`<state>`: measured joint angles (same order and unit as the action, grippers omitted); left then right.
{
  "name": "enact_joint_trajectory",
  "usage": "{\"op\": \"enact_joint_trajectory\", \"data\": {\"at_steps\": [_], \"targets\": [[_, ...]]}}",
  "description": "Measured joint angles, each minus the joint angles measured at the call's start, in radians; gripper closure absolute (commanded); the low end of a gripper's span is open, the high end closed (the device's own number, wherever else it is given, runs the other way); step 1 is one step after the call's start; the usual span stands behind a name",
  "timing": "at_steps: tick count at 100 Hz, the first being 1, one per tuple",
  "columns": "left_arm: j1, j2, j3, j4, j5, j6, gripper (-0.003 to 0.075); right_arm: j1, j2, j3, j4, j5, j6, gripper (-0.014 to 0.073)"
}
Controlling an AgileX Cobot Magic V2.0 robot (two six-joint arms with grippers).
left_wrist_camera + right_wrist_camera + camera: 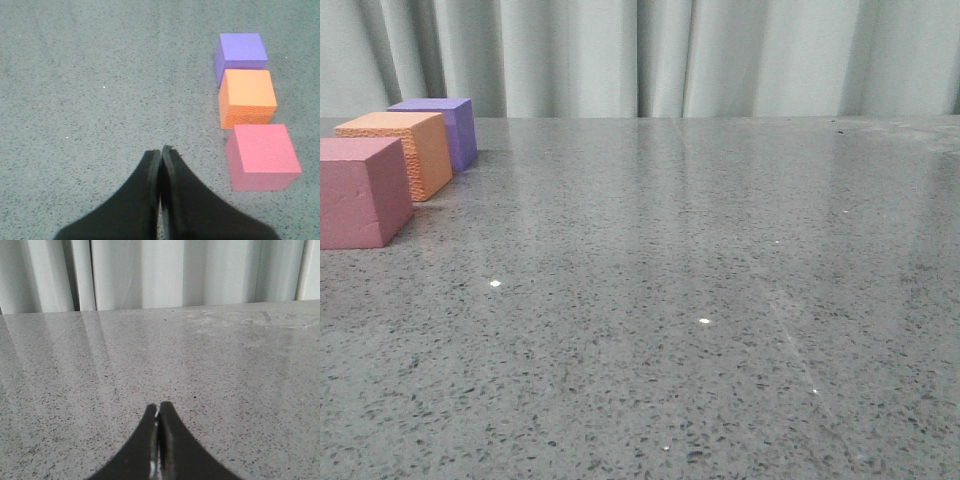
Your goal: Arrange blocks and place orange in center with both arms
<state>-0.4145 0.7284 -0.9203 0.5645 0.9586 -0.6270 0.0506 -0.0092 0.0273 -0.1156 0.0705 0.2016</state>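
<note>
both grippers closed, holding nothing — blocks lined up at table's left.
left gripper (pixel 161 151) and right gripper (pixel 158 407) fingers pressed together; orange cube (pixel 247 98) sits between purple cube (pixel 241 54) and pink-red cube (pixel 261 156) — on grey table (pixel 720 300).

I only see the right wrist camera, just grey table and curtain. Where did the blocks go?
Observer: Three sit in a row at the table's far left: pink-red cube, orange cube, purple cube.
Operator: Is orange in the middle?
Observer: Yes, between the other two.
Operator: Is the other arm holding one?
Observer: No. The left gripper is shut, holding nothing, beside the row.
</note>
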Motion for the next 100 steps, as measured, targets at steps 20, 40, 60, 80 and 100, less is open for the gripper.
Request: {"op": "enact_joint_trajectory", "data": {"at_steps": [20,40,60,80,100], "targets": [[0.000,0.000,0.000,0.004,0.015,0.000,0.0739,0.000,0.000,0.000,0.000,0.000,0.000,0.0661],[0.000,0.000,0.000,0.006,0.015,0.000,0.0739,0.000,0.000,0.000,0.000,0.000,0.000,0.0661],[0.000,0.000,0.000,0.008,0.016,0.000,0.0739,0.000,0.000,0.000,0.000,0.000,0.000,0.0661],[0.000,-0.017,0.017,0.020,-0.044,0.002,0.0739,0.000,0.000,0.000,0.000,0.000,0.000,0.0661],[0.054,-0.123,0.126,-0.033,-0.318,0.145,0.0739,0.000,0.000,0.000,0.000,0.000,0.000,0.0661]]}}
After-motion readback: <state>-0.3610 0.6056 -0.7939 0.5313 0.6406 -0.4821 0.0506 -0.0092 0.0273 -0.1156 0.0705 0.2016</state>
